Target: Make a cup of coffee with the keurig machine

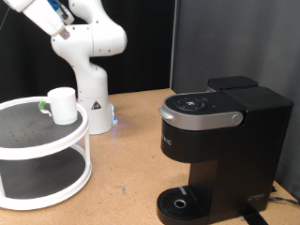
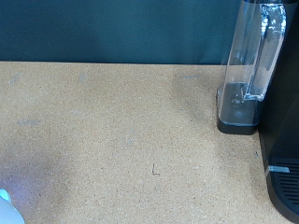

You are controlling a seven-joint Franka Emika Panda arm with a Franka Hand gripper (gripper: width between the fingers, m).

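The cup [image 1: 63,105], a small white mug, stands on the top tier of a white two-tier round shelf [image 1: 28,155] at the exterior view's left. The keurig machine [image 1: 217,150], black with a silver-grey lid handle, stands at the exterior view's right, lid down, its round drip tray [image 1: 179,202] bare. The white robot arm [image 1: 80,42] rises at the top left; its gripper is in frame. The wrist view shows bare brown table [image 2: 121,140], the machine's clear water tank [image 2: 250,65] and part of its black body [image 2: 283,131]. No fingers show there.
The cup's handle is green [image 1: 43,105]. The arm's white base [image 1: 94,103] stands behind the shelf, with a blue glow at its foot. Black curtains back the table.
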